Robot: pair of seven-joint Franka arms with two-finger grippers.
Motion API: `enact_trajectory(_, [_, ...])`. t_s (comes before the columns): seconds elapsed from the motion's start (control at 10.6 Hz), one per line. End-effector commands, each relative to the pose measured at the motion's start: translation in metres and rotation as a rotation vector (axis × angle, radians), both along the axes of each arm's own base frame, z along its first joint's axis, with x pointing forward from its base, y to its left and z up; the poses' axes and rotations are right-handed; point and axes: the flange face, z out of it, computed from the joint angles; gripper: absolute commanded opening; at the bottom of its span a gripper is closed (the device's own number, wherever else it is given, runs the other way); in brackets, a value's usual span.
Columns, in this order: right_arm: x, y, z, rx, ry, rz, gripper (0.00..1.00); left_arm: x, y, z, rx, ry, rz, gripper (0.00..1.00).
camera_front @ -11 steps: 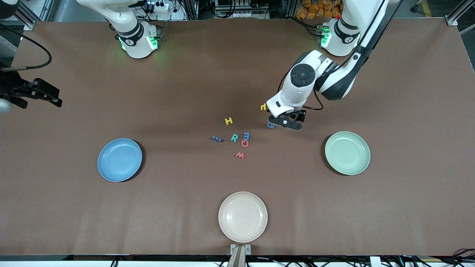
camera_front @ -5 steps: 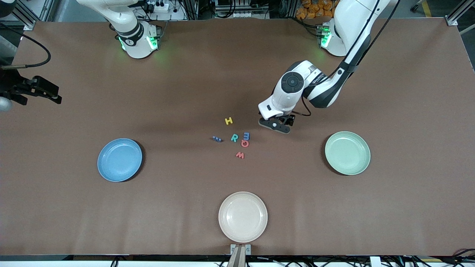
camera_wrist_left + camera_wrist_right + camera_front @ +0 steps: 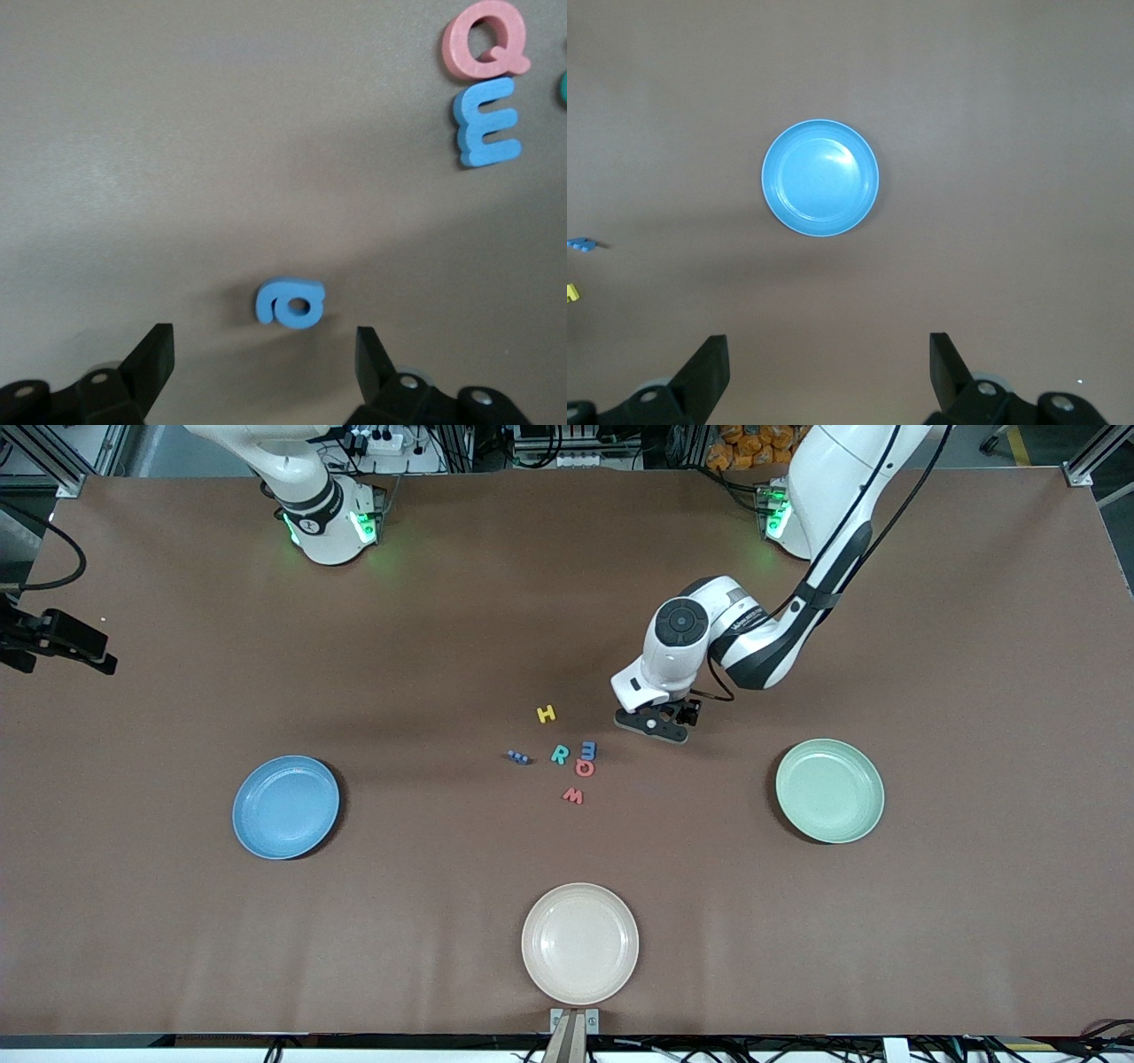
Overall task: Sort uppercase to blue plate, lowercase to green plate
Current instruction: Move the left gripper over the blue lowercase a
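one small blue foam a [image 3: 291,303] lies flat btwn open left gripper [image 3: 266,354] jaws.

**Off-task items around the work area**

A brown tabletop [image 3: 974,691] fills the scene. On it lies a round cream plate [image 3: 579,943], empty, well apart from the left gripper [image 3: 654,726] and close to the edge nearest the front camera. Just past that edge, beside the cream plate, sits a small metal bracket [image 3: 574,1020]. Off the tabletop at the robots' end, far from the left gripper, are a white power strip [image 3: 376,440] with plugs in it and a heap of orange packets [image 3: 753,443]. An aluminium frame rail [image 3: 1085,469] stands at one corner.
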Motion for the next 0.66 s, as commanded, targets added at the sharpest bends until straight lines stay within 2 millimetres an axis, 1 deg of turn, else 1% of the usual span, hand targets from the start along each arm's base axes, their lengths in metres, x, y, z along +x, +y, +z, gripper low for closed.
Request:
enact_trajectory(0.0, [0.001,-0.002,0.002,0.002,-0.003,-0.014,1.00,0.007,-0.012,-0.003,-0.007,-0.022,0.021,0.87])
enact_trajectory(0.09, [0.000,-0.003,0.001,-0.001,-0.002,-0.016,1.00,0.009,-0.013,-0.007,-0.010,-0.017,0.027,0.83])
enact_trajectory(0.19, [0.000,-0.005,0.001,-0.010,-0.001,-0.014,1.00,0.009,-0.013,-0.010,-0.009,-0.013,0.038,0.83])
enact_trajectory(0.28, [0.003,-0.004,-0.003,-0.012,0.005,-0.002,1.00,0.009,-0.013,-0.011,-0.009,-0.011,0.042,0.82])
enact_trajectory(0.38, [0.013,0.004,-0.020,0.007,0.033,0.002,1.00,0.009,-0.012,-0.013,-0.008,-0.008,0.044,0.81])
enact_trajectory(0.47, [0.017,0.004,-0.031,0.011,0.051,0.009,1.00,0.010,-0.009,-0.015,-0.005,-0.005,0.048,0.81])
enact_trajectory(0.57, [0.030,0.006,-0.057,0.012,0.094,0.014,1.00,0.010,-0.008,-0.016,-0.005,-0.003,0.052,0.79])
